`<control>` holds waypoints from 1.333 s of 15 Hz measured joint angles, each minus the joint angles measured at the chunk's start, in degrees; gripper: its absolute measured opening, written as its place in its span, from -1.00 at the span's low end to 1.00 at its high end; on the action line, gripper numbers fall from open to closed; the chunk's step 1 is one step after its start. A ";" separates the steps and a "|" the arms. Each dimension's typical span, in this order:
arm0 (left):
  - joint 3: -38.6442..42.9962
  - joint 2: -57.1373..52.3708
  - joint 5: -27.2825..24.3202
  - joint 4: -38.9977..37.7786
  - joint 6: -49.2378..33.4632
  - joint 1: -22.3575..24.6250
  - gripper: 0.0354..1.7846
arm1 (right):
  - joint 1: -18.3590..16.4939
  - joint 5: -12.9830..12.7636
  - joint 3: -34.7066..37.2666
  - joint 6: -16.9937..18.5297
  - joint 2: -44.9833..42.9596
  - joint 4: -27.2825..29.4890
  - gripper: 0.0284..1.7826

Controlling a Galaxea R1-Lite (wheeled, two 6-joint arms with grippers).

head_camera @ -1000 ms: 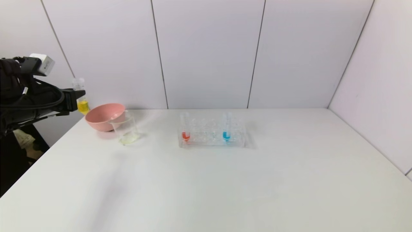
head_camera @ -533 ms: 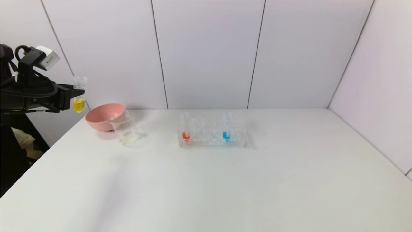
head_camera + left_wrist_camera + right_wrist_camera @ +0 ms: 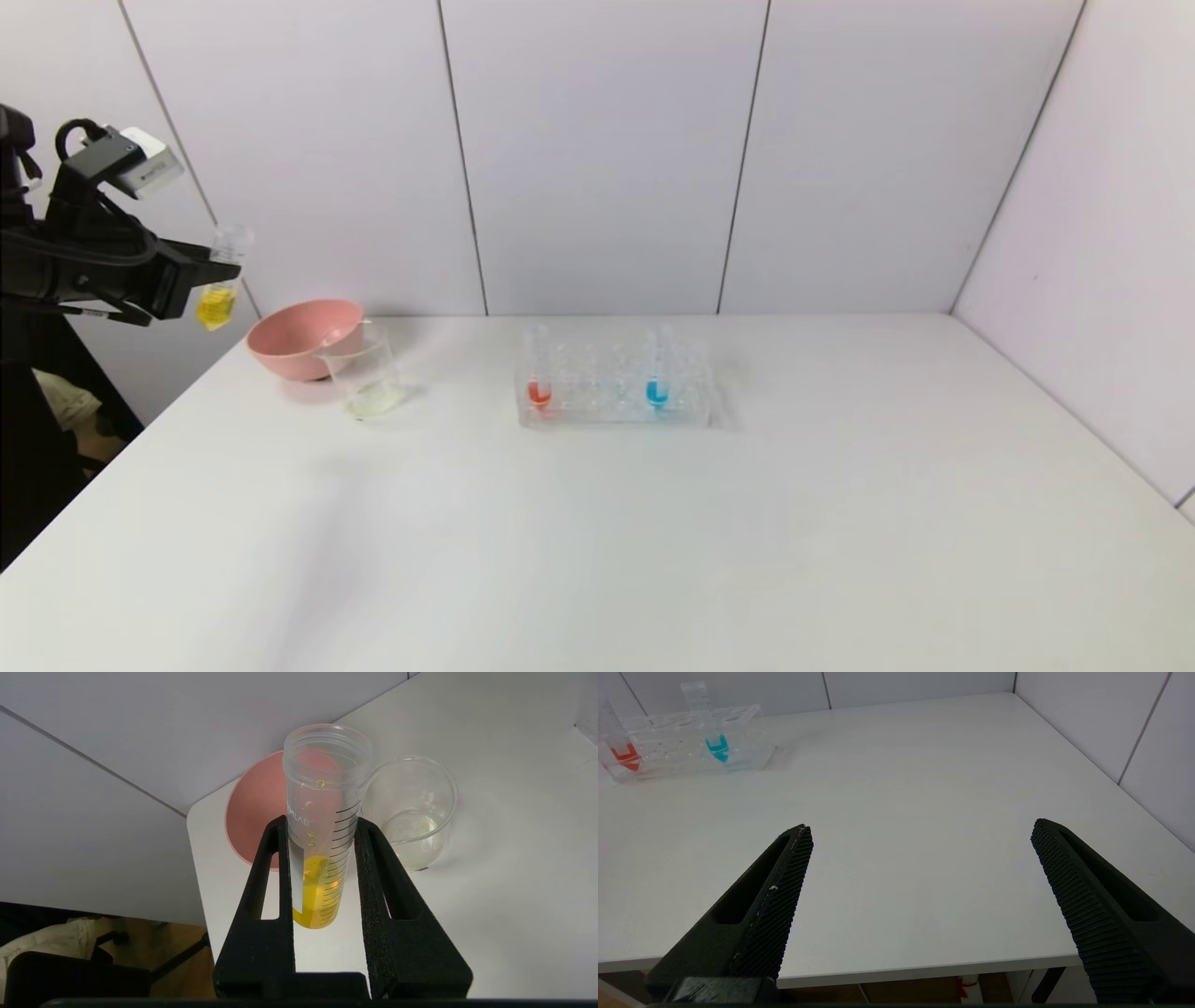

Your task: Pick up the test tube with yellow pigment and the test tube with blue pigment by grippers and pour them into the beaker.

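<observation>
From the head view, we have the left tool [image 3: 207,275] clamped on the test tube with yellow pigment [image 3: 217,280], tilted, off the worktop's [image 3: 653,523] left edge and up-left of the pink bowl [image 3: 299,338] and the beaker [image 3: 366,373]. The test tube with blue pigment [image 3: 657,369] stands in the rack [image 3: 611,387] beside a red tube [image 3: 538,373].

From the left wrist view, yellow liquid sits low in the tube; we judge the pour not yet begun. Next we must bring the mouth over the beaker and tip further.

From the right wrist view, the right tool [image 3: 920,877] stands wide and empty, near the worktop's front edge.
</observation>
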 joint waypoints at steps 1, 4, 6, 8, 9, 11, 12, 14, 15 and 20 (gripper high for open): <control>-1.33 0.30 -0.02 2.27 1.65 0.07 -0.56 | 0.00 -0.02 0.00 0.00 0.00 0.00 0.92; -8.69 2.12 -1.15 10.01 9.28 0.55 -0.56 | 0.00 -0.02 0.00 0.02 0.00 0.00 0.92; -15.36 4.96 -4.02 14.70 15.82 0.74 -0.56 | 0.00 -0.02 0.00 0.00 0.00 -0.02 0.92; -20.85 8.30 -6.41 19.21 23.28 0.88 -0.56 | 0.00 -0.02 0.00 0.00 0.00 0.00 0.92; -22.86 9.87 -6.94 21.44 27.06 0.90 -0.56 | 0.00 -0.02 0.00 0.00 0.00 0.00 0.92; -25.47 12.32 -7.90 23.55 32.41 0.94 -0.56 | 0.00 -0.02 0.00 0.00 0.00 0.00 0.92; -26.83 13.45 -8.20 24.65 34.67 0.94 -0.56 | 0.00 -0.02 0.00 0.02 0.00 0.00 0.92; -29.68 15.15 -8.29 27.38 39.17 0.99 -0.56 | 0.00 -0.02 0.00 0.00 0.00 0.00 0.92; -31.12 15.98 -8.29 28.94 41.57 1.01 -0.56 | 0.00 -0.02 0.00 0.00 0.00 0.00 0.92; -35.84 18.38 -7.85 34.68 51.76 1.05 -0.56 | 0.00 -0.02 0.00 0.00 0.00 0.00 0.92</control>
